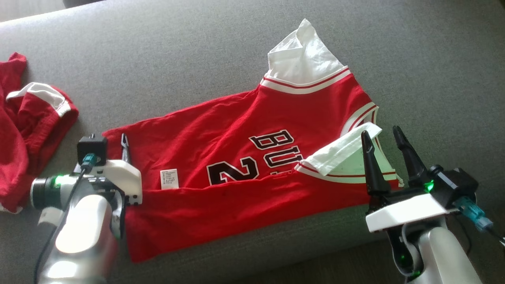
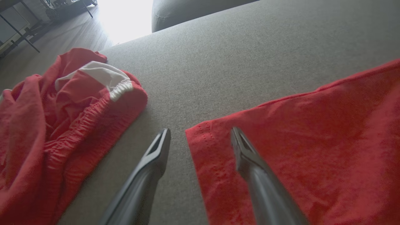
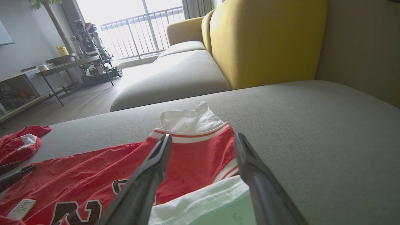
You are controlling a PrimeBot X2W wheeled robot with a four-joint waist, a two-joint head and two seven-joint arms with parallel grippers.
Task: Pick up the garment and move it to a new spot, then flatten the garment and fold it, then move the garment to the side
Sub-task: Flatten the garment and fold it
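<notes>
- Lying spread over the grey fabric sofa seat (image 1: 158, 55), the red basketball jersey with white trim and black lettering (image 1: 221, 130) is mostly flat, hem toward your left and shoulders toward your right.
- You can see its near long edge folded up over the front, hiding part of the black number; a small white label (image 1: 169, 178) sits by that fold.
- White sleeve cloth sticks out at both shoulders.
- Your left hand (image 2: 200, 131) is spread wide and grips nothing: one finger is over the jersey's hem corner, the other over bare sofa.
- Your right hand (image 1: 380, 131) is also spread wide and empty, its fingers above the nearer white sleeve.
- A crumpled red garment with a white band (image 1: 23, 130) lies apart at your left.
</notes>
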